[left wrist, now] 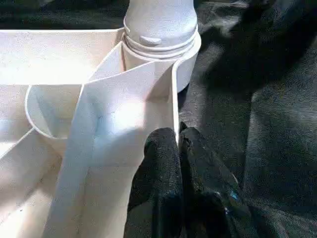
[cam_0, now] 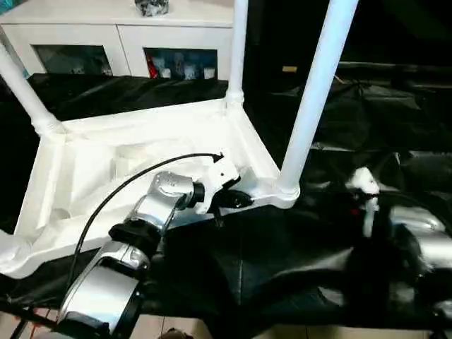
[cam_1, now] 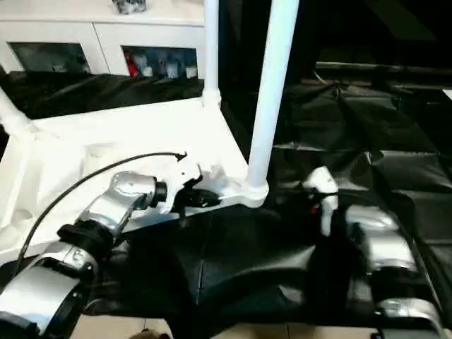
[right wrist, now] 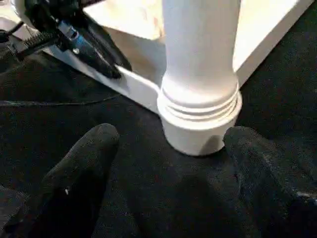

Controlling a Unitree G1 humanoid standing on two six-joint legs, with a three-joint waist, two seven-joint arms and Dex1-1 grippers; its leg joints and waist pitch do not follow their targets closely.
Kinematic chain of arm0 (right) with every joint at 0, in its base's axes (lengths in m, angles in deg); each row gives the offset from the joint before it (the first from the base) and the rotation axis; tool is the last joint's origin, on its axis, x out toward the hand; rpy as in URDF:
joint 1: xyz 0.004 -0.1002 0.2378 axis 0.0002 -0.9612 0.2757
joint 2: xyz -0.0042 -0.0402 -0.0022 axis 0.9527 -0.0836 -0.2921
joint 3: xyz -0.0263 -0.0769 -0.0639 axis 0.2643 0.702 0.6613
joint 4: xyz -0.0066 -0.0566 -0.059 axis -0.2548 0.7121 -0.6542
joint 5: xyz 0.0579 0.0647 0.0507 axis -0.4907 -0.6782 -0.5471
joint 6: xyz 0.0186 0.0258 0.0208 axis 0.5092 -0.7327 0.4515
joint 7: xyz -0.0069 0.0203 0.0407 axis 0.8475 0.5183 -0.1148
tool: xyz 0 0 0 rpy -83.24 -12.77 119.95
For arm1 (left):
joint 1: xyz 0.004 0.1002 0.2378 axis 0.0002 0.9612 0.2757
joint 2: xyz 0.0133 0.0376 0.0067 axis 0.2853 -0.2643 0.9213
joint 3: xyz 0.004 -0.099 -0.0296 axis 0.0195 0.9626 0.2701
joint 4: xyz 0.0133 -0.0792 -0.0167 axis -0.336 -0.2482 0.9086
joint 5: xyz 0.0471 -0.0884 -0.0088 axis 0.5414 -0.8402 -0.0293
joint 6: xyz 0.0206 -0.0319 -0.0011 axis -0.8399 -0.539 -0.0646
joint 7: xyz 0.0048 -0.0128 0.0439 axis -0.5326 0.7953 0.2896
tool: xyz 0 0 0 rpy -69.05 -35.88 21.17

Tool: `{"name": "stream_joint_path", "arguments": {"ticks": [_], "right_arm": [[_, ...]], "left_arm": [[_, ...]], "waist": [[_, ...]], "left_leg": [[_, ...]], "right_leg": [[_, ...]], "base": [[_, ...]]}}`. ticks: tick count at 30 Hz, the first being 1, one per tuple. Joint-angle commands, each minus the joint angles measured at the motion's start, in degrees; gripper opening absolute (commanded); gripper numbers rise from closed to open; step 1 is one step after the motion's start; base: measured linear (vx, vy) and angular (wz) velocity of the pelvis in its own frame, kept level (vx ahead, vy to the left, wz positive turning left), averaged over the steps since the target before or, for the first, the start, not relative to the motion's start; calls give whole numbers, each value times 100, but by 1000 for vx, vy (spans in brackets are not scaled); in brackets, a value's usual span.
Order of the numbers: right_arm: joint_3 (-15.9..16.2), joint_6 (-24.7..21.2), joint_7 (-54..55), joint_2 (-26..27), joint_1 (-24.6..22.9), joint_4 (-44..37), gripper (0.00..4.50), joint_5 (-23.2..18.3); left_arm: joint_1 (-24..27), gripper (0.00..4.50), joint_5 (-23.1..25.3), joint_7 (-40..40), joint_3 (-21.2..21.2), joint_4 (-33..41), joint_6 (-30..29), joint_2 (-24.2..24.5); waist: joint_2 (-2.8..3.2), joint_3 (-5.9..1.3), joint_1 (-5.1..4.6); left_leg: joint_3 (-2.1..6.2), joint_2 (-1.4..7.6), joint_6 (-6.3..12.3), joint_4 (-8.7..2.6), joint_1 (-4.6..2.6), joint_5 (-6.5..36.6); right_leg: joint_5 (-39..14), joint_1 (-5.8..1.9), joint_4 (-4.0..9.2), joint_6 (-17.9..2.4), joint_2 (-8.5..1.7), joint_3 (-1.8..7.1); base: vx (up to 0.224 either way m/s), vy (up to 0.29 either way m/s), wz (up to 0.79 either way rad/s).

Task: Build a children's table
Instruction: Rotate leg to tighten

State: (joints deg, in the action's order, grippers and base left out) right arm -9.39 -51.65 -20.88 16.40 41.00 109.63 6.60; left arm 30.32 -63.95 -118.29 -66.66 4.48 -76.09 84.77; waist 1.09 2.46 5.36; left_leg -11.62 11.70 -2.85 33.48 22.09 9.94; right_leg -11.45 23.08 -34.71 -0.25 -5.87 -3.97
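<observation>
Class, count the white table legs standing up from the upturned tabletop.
3: near-right corner leg, far-right corner leg, far-left corner leg. The near-left corner is cut off, possibly hiding a fourth.

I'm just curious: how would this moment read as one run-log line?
left gripper: shut on tabletop rim | right gripper: open, facing nearest leg | leg: upright in corner socket

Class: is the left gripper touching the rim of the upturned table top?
Touching. In the left wrist view, the left gripper is closed on the table top's thin side wall, one black finger on each face.
</observation>
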Motion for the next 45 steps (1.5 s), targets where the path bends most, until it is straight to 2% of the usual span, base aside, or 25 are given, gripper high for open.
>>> {"name": "stream_joint_path", "arguments": {"ticks": [1,2,3,6,7,10,11,12,16,22,27,28,30,33,37,41,44,45], "right_arm": [[-64,-125,-81,-51,-52,-126,398,-114],[-136,-486,-98,-55,-109,-365,398,-300],[-158,-639,-76,-33,-124,-499,415,-382],[-116,-410,106,5,-164,-619,440,-275],[-95,-341,167,13,-174,-637,440,-246],[-64,-358,206,18,-213,-717,440,-261],[-63,-359,208,19,-219,-726,450,-260],[-59,-363,209,24,-232,-741,450,-261],[-4,-545,252,21,-331,-1000,450,-326],[59,-488,317,66,-285,-998,450,-321],[91,-473,386,119,-237,-1004,450,-291],[102,-458,418,138,-213,-991,450,-278],[166,-363,552,236,-102,-897,450,-200],[252,-257,685,326,-10,-782,450,-90],[390,-21,936,492,187,-443,450,120],[527,36,950,553,305,-263,450,224],[576,187,992,634,468,-2,450,319],[585,241,1001,644,492,42,432,330]], "left_arm": [[16,0,-77,-138,-70,141,84,13],[37,0,-86,-254,-99,164,88,38],[54,0,-94,-398,-139,191,95,62],[62,0,-44,-409,-183,210,195,96],[51,0,-20,-393,-191,189,216,103],[-35,0,-21,-332,-157,57,139,92],[-51,44,-27,-315,-144,36,130,87],[-60,55,-16,-294,-142,19,150,91],[-79,55,48,-182,-180,-29,278,147],[-111,55,84,-196,-206,-138,287,201],[-143,55,93,-267,-243,-218,193,215],[-147,55,112,-326,-274,-227,167,226],[-160,18,166,-454,-357,-238,80,262],[-175,5,157,-503,-363,-263,43,266],[-150,5,81,-758,-387,-182,1,278],[-107,5,32,-860,-403,-113,45,296],[-94,5,8,-889,-402,-80,42,308],[-93,1,6,-895,-400,-75,38,309]], "waist": [[-95,-351,28],[-90,-350,29],[-97,-353,51],[-89,-357,63],[-67,-356,70],[-83,-353,87],[-82,-353,96],[-74,-360,102],[-87,-358,100],[-82,-357,95],[-77,-367,97],[-67,-366,96],[-54,-369,89],[-50,-368,61],[-19,-366,53],[-23,-376,80],[-20,-380,74],[-26,-380,76]], "left_leg": [[69,191,674,-325,-104,939],[67,190,674,-325,-108,936],[71,186,695,-324,-104,880],[71,194,667,-322,-102,840],[73,197,615,-327,-114,893],[71,187,549,-329,-111,908],[70,188,548,-329,-116,909],[74,190,547,-326,-116,887],[75,178,571,-319,-101,863],[80,176,508,-323,-103,923],[79,173,515,-314,-104,848],[78,178,514,-317,-109,852],[81,175,495,-319,-109,853],[78,166,446,-318,-113,878],[80,165,380,-325,-125,939],[79,174,402,-320,-123,899],[77,170,399,-318,-117,922],[74,172,395,-312,-120,926]], "right_leg": [[-427,-302,384,-1528,-266,192],[-418,-298,383,-1542,-265,192],[-362,-312,373,-1535,-256,193],[-295,-297,363,-1536,-271,191],[-374,-288,369,-1512,-275,192],[-425,-298,374,-1472,-266,194],[-429,-297,375,-1465,-265,195],[-408,-300,368,-1464,-271,195],[-354,-310,366,-1437,-263,192],[-532,-304,377,-1397,-270,191],[-356,-307,355,-1444,-264,191],[-341,-303,357,-1454,-266,193],[-334,-304,349,-1457,-264,191],[-314,-300,346,-1483,-259,190],[-400,-299,356,-1514,-265,193],[-126,-307,319,-1567,-253,194],[-120,-310,312,-1599,-260,188],[-116,-309,311,-1601,-267,196]], "base": [[0,0,0],[0,0,0],[0,0,0],[0,0,0],[0,0,0],[0,0,0],[0,0,0],[0,0,0],[0,0,0],[0,0,0],[0,0,0],[0,0,0],[0,0,0],[0,0,0],[0,0,0],[0,0,0],[0,0,0],[0,0,0]]}}
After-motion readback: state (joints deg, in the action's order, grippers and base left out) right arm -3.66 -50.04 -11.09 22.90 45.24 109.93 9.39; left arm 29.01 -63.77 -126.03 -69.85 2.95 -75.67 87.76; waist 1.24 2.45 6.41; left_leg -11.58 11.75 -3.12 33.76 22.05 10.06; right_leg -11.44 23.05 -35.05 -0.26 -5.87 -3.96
